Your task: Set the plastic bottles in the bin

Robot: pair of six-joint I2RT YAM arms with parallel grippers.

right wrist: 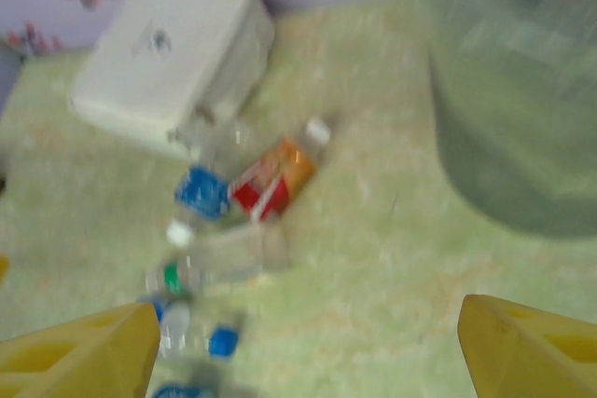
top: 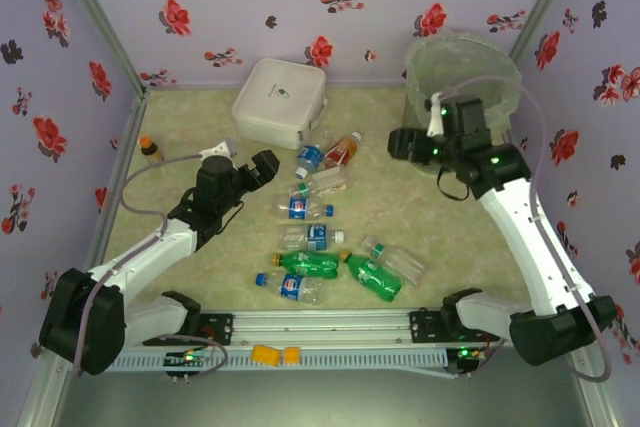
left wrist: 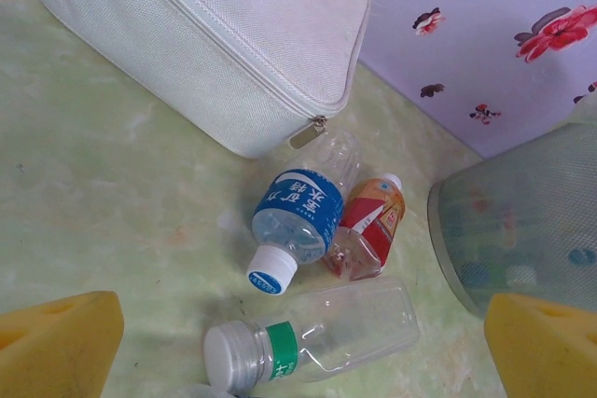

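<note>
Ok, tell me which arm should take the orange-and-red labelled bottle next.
Probably right. The right gripper, open and empty, hangs near both the bottle and the bin, so the carry is short. The left gripper, also open, is farther from the bin.

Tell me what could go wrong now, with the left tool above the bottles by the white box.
1. The blue-label bottle seems to touch the red-label bottle, so the open left tool might catch both or roll one away.
2. Both lie close to the box, which could block a finger.
</note>
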